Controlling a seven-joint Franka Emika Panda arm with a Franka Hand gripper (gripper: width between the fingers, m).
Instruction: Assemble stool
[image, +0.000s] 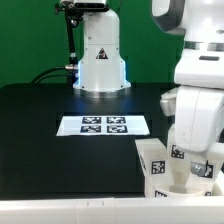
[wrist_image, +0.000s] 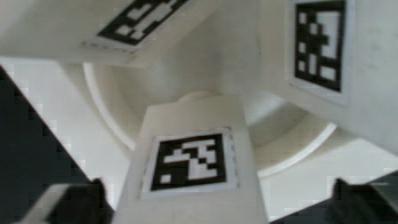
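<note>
In the wrist view a chunky white leg (wrist_image: 187, 160) with a black-and-white tag stands between my gripper (wrist_image: 217, 206) fingers. The dark fingertips (wrist_image: 75, 205) flank its two sides; one lies close against it, while a thin gap shows at the other. Under the leg lies the round white seat (wrist_image: 294, 140). Two more tagged legs (wrist_image: 320, 50) rise from the seat farther off. In the exterior view the gripper (image: 190, 165) is low at the right front, among the tagged legs (image: 154, 165); the seat is mostly hidden there.
The marker board (image: 103, 125) lies flat mid-table on the black surface. The white robot base (image: 100, 60) stands at the back with cables beside it. A pale table edge (image: 60, 210) runs along the front.
</note>
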